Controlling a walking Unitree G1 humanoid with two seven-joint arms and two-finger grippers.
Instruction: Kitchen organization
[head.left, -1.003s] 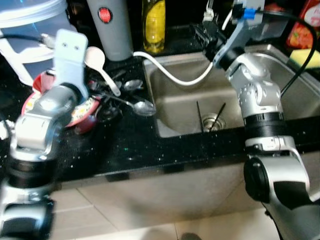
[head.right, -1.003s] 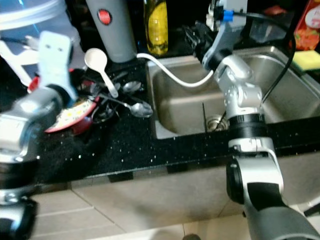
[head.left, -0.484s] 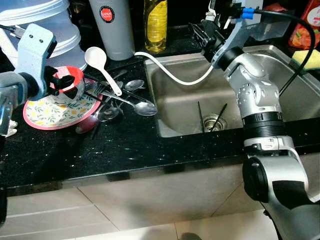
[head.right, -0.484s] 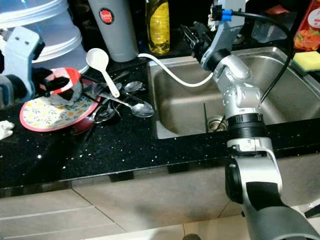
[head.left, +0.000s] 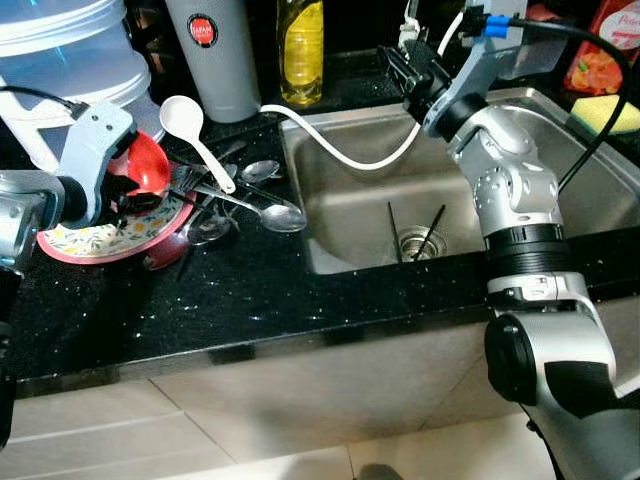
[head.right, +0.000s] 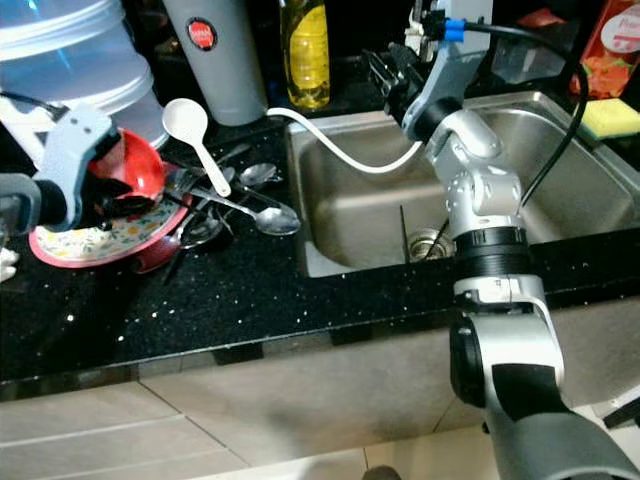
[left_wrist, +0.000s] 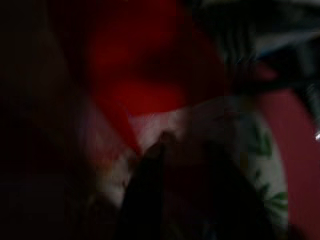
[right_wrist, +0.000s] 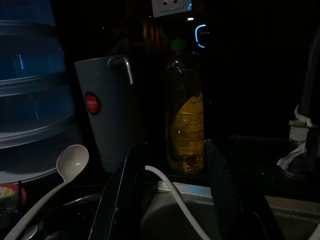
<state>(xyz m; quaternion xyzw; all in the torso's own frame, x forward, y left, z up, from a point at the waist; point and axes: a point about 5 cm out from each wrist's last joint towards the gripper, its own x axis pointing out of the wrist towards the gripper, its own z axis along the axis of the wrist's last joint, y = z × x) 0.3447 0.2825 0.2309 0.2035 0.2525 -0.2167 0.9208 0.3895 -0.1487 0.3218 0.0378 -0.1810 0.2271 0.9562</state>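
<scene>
A red bowl (head.left: 147, 168) is tilted on its side over a floral plate with a pink rim (head.left: 112, 238) on the black counter at the left. My left gripper (head.left: 122, 188) is open at the bowl's edge. In the left wrist view, dark and blurred, the red bowl (left_wrist: 145, 65) sits close above the plate (left_wrist: 250, 165). My right gripper (head.left: 402, 68) is raised over the back left corner of the steel sink (head.left: 360, 200), open with nothing between its fingers (right_wrist: 122, 200).
A white ladle (head.left: 187, 117) and several metal spoons (head.left: 283, 215) lie right of the plate. A grey jug (head.left: 210, 55), a yellow oil bottle (head.left: 301, 45) and stacked plastic tubs (head.left: 60, 55) line the back. A white hose (head.left: 340, 152) runs into the sink; a yellow sponge (head.left: 600, 112) sits at the right.
My left arm moved down, and the red bowl at its gripper tipped over onto its side, low above the plate. The right arm stayed in place.
</scene>
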